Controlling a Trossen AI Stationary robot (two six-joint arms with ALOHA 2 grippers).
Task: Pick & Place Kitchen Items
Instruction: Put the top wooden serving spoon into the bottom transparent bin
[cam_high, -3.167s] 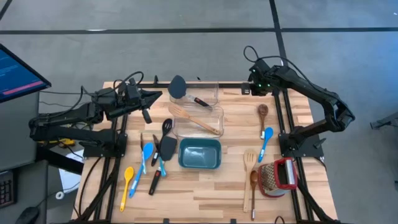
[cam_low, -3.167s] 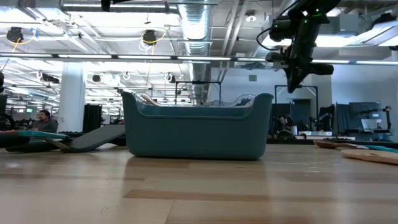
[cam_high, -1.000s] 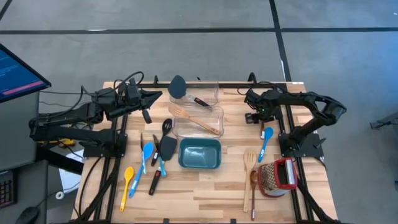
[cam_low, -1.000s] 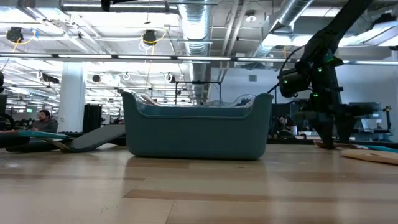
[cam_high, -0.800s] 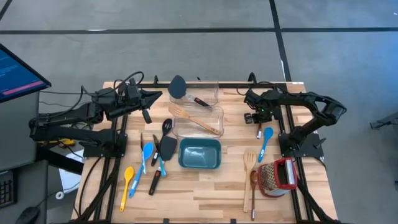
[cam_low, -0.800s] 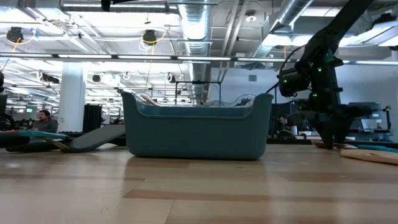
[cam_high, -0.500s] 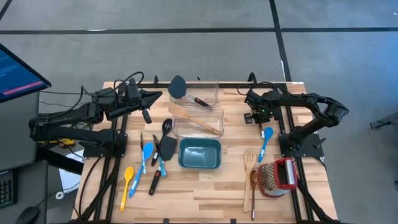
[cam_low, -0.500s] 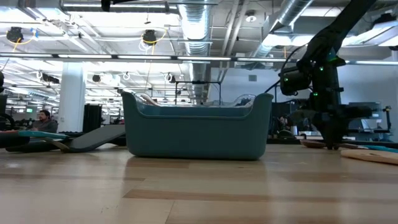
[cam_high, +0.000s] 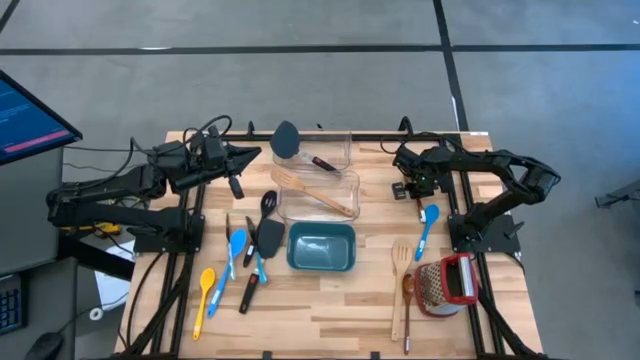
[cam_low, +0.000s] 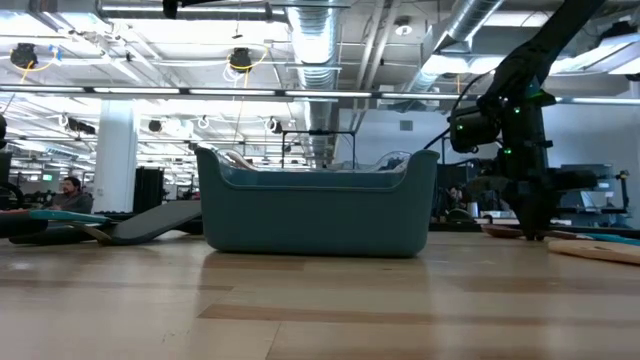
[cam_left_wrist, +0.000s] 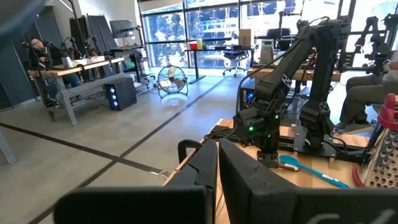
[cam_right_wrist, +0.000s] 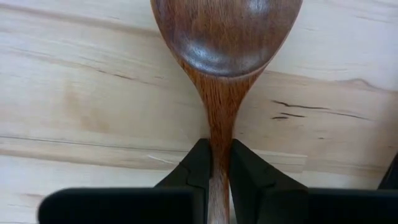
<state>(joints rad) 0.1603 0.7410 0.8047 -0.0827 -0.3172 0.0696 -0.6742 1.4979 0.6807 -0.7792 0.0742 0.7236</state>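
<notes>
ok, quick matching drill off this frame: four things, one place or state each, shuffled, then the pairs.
1 right pincer
2 left pincer
3 teal bin
4 grater

A table centre, nothing in it
B shut on brown wooden spoon
C shut, holding nothing, at the table's left edge
D table's right edge, near corner

Pairs: 1-B, 2-C, 3-A, 4-D

Dark brown wooden spoon (cam_right_wrist: 225, 56), teal bin (cam_high: 321, 247)
</notes>
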